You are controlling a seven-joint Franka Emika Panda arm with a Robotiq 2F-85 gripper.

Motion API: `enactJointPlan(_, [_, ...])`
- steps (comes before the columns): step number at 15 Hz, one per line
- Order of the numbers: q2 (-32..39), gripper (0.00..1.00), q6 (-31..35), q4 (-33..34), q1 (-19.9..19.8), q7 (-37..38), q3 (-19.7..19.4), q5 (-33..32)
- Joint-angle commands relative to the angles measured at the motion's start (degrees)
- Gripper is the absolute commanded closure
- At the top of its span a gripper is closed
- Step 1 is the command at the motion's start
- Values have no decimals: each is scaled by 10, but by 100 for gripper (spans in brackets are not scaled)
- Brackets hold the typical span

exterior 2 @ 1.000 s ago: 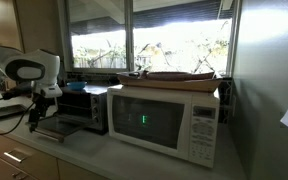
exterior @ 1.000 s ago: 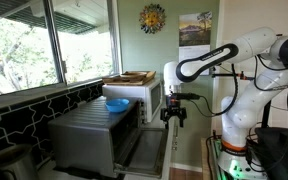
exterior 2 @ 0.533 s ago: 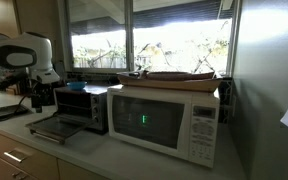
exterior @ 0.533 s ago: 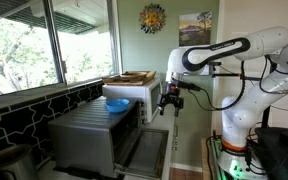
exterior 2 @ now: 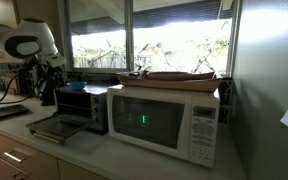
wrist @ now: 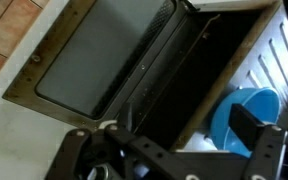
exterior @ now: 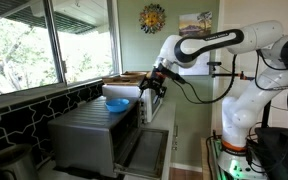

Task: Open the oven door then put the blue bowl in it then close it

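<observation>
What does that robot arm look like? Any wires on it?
The arm is smooth, rounded and white, with dark bands at its joints. At its end sits a black gripper with chunky black fingers built from linked bars. A thin black cable hangs in a loose loop from the wrist. No markings are legible.

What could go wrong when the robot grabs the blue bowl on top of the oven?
1. The blue bowl sits on the oven, seemingly close to the top's front edge. A nudge from the open gripper might slide it off onto the open oven door below.
2. The white microwave stands right beside the bowl, so the gripper could bump it while reaching in.
</observation>
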Motion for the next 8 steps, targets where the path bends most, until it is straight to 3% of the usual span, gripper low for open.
enactJointPlan(1, [102, 0, 39, 70, -15, 17, 10, -23])
enactJointPlan(4, [158, 0, 52, 110, -14, 24, 8, -40])
enactJointPlan(7, [203, 12, 55, 146, -11, 33, 4, -54])
enactJointPlan(8, [214, 21, 54, 156, -9, 36, 2, -59])
